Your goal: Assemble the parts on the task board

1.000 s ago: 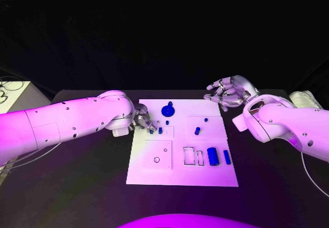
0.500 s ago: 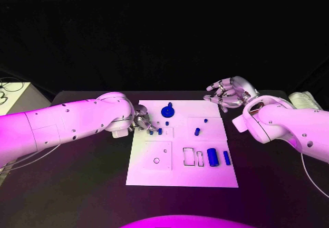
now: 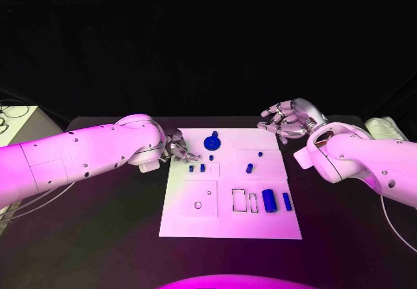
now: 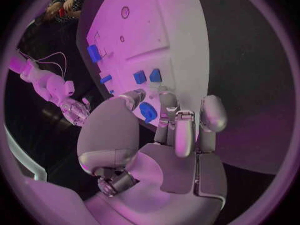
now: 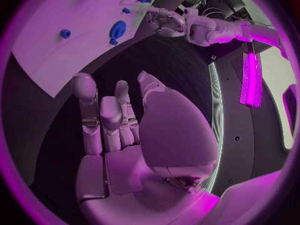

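The left hand [image 3: 177, 150] sits over the left edge of the white task board [image 3: 228, 226], near its far end. Its fingers [image 4: 177, 130] are loosely extended and a little apart, and nothing shows between them; whether the tips touch the board cannot be told. Just beside those fingers, toward the board's middle, two small blue pegs [image 3: 196, 168] stand side by side. Beyond them lies one blue round gear-like part [image 3: 212, 142] with a small knob at its far side, and one tiny blue peg [image 3: 211, 157] lies just near of it. Farther right are two more small blue parts: one [image 3: 249, 168] mid-board and one [image 3: 259, 154] a little beyond it. In the board's near right portion lie two blue cylinders, the thicker [image 3: 269, 199] just left of the thinner [image 3: 287, 200]. That makes eight blue parts.

The right hand [image 3: 287, 120] hangs off the board's far right corner, well apart from every part, fingers curled partway, separated, and holding nothing.
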`<state>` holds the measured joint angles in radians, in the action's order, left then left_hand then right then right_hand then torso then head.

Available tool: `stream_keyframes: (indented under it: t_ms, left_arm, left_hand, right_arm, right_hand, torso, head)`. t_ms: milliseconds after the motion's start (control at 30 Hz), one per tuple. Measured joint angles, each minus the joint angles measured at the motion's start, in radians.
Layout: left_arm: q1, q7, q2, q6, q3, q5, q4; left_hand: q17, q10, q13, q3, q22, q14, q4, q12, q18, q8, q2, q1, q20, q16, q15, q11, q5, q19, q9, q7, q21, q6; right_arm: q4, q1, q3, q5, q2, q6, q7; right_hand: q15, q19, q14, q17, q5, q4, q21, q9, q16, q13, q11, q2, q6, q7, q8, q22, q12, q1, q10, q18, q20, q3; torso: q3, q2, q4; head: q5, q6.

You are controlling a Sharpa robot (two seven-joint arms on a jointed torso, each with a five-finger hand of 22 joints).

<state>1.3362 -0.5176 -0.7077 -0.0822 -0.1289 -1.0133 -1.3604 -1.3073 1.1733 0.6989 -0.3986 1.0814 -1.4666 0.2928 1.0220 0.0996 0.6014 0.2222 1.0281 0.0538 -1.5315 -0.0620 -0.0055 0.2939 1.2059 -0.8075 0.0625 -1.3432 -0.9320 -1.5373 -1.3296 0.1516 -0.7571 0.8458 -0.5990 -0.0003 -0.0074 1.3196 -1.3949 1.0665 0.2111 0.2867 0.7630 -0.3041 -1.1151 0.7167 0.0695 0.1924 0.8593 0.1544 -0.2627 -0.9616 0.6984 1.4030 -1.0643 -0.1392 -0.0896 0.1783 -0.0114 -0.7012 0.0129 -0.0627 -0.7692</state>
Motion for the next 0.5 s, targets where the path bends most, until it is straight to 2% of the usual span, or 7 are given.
stream_keyframes:
  t_ms: [67,133,267,333,433,467,500]
  left_arm:
    - [0.000,0.003,-0.005,0.014,0.007,0.001,-0.002]
    - [0.000,0.009,-0.010,0.031,0.012,0.007,-0.004]
    - [0.000,0.038,-0.018,0.061,0.017,0.039,-0.008]
    - [0.000,0.073,-0.022,0.083,0.017,0.064,-0.012]
    - [-0.002,0.146,-0.025,0.130,0.015,0.091,-0.018]
    - [-0.005,0.173,-0.025,0.148,0.014,0.094,-0.021]
    - [-0.009,0.201,-0.025,0.168,0.012,0.096,-0.024]
  left_hand:
    - [0.000,-0.022,-0.023,0.008,-0.026,0.000,0.000,-0.016,0.000,0.000,0.000,0.000,0.004,0.008,0.000,0.004,0.000,-0.021,0.001,0.007,0.016,0.011]
    - [0.000,-0.077,-0.075,0.021,-0.080,0.001,-0.001,-0.054,0.016,-0.010,-0.006,0.015,0.013,0.038,0.017,0.016,0.001,-0.067,0.006,0.018,0.048,0.044]
    - [0.035,-0.156,-0.103,0.049,-0.237,0.056,0.001,-0.083,0.041,-0.031,-0.015,0.043,0.037,0.114,0.048,0.048,0.006,-0.203,0.026,0.051,0.152,0.111]
    - [0.148,-0.213,-0.119,0.057,-0.351,0.147,0.001,-0.101,0.063,-0.040,-0.017,0.089,0.055,0.187,0.068,0.069,0.009,-0.302,0.041,0.072,0.239,0.157]
    - [0.341,-0.279,-0.151,0.043,-0.414,0.309,-0.002,-0.134,0.063,-0.044,-0.016,0.174,0.078,0.321,0.088,0.089,0.012,-0.356,0.068,0.091,0.321,0.191]
    - [0.441,-0.315,-0.172,0.019,-0.437,0.402,-0.013,-0.157,0.063,-0.058,-0.008,0.249,0.088,0.400,0.097,0.101,0.012,-0.374,0.089,0.101,0.359,0.215]
    - [0.479,-0.329,-0.184,0.005,-0.450,0.438,-0.019,-0.167,0.063,-0.066,-0.003,0.293,0.092,0.432,0.100,0.104,0.012,-0.380,0.104,0.101,0.381,0.227]
  right_arm:
    - [0.000,0.001,0.000,0.000,-0.001,0.000,0.000]
    - [0.001,0.001,0.000,0.000,-0.001,0.000,0.000]
    - [0.001,0.002,0.000,0.000,-0.001,0.000,0.000]
    - [0.001,0.002,0.000,0.000,-0.001,0.000,0.000]
    - [0.001,0.002,0.000,0.001,-0.001,0.000,0.000]
    - [0.001,0.002,0.000,0.001,0.000,0.000,0.000]
    - [0.002,0.002,0.000,0.001,0.000,0.000,0.001]
  right_hand:
    - [0.000,0.000,0.000,0.000,0.000,0.000,0.000,0.000,0.000,0.000,0.000,0.000,0.000,0.000,0.000,0.000,0.000,0.000,0.000,0.000,0.000,0.000]
    - [0.000,0.000,0.000,0.000,0.000,0.000,0.000,0.000,0.000,0.000,0.000,0.000,0.000,0.000,0.000,0.000,0.000,0.000,0.000,0.000,0.000,0.000]
    - [0.000,0.000,0.000,0.000,0.000,0.000,0.000,0.000,0.000,0.000,0.000,0.000,0.000,0.000,0.000,0.000,0.000,0.000,0.000,0.000,0.000,0.000]
    - [0.000,0.000,0.000,0.000,0.000,0.000,0.000,0.000,0.000,0.000,0.000,0.000,0.000,0.000,0.000,0.000,0.000,0.000,0.000,0.000,0.000,0.000]
    - [0.000,0.000,0.000,0.000,0.000,0.000,0.000,0.000,0.000,-0.001,0.000,0.000,0.000,0.000,0.000,0.000,0.000,0.000,0.000,0.000,0.000,0.000]
    - [0.000,0.000,0.000,0.000,0.000,0.000,0.000,0.000,0.000,-0.001,0.000,0.000,0.000,0.000,0.000,0.000,0.000,0.000,0.000,0.000,0.000,0.000]
    - [0.000,0.000,0.000,0.000,0.000,0.000,0.000,0.000,0.002,-0.001,0.000,0.000,0.000,0.000,0.000,0.000,0.000,0.000,0.000,0.000,0.000,0.000]
  torso:
    - [-0.0002,0.000,0.0000]
    - [-0.0001,0.001,0.0001]
    - [-0.0008,0.001,0.0004]
    - [-0.0007,0.001,0.0005]
    - [-0.0008,0.001,0.0005]
    - [-0.0008,0.001,0.0005]
    - [-0.0012,0.001,0.0002]
  head:
    - [0.000,0.002]
    - [0.000,0.003]
    - [0.001,0.006]
    - [0.002,0.008]
    - [0.003,0.010]
    - [0.004,0.011]
    - [0.005,0.012]
